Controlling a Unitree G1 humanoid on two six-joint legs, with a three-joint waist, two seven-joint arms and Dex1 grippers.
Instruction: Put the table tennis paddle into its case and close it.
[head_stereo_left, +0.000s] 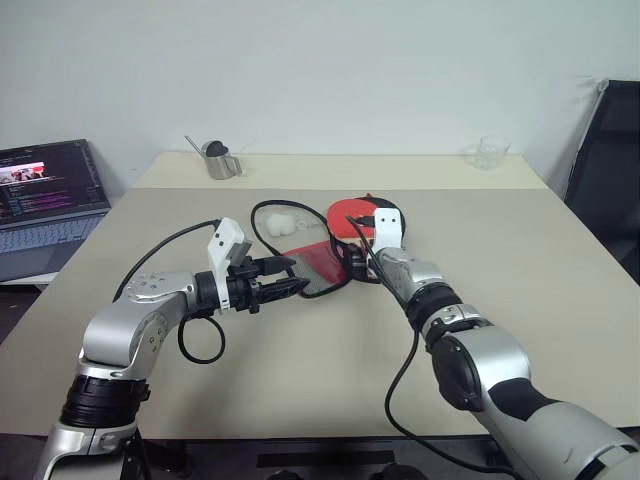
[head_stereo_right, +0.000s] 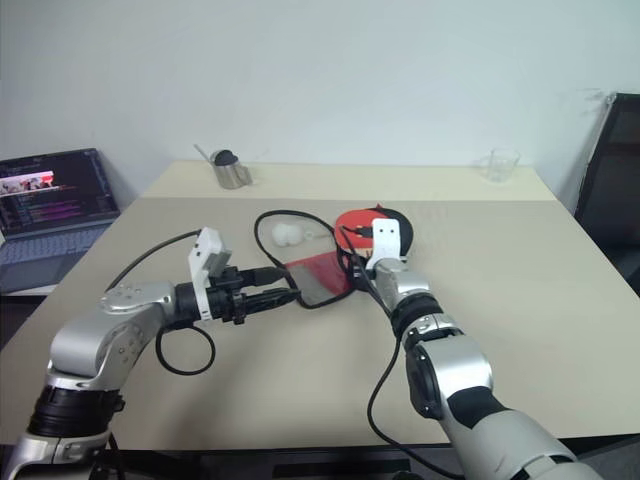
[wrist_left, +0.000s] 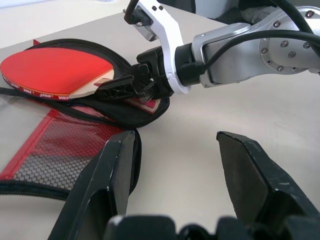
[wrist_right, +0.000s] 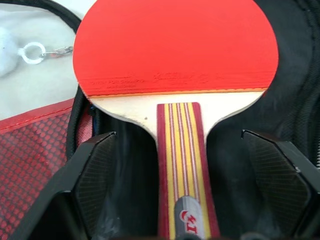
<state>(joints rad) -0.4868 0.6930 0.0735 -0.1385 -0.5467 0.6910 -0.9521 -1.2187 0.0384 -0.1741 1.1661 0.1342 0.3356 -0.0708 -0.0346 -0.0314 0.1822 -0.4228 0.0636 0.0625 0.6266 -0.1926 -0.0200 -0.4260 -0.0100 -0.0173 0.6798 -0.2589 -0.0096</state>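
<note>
Paddle lay face up inside the open black case near mid-tabletop, its striped handle between the right gripper's spread fingers, untouched. That arm hid part of the case in the head views. Left gripper, fingers also apart, hovered empty beside the case's mesh flap, bare tabletop around.

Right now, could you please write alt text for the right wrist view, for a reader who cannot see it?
A table tennis paddle with a red face and striped wooden handle lies on the open black case, its handle between the spread, untouching fingers of the right end effector. The case's red mesh flap lies folded open beside it.
</note>
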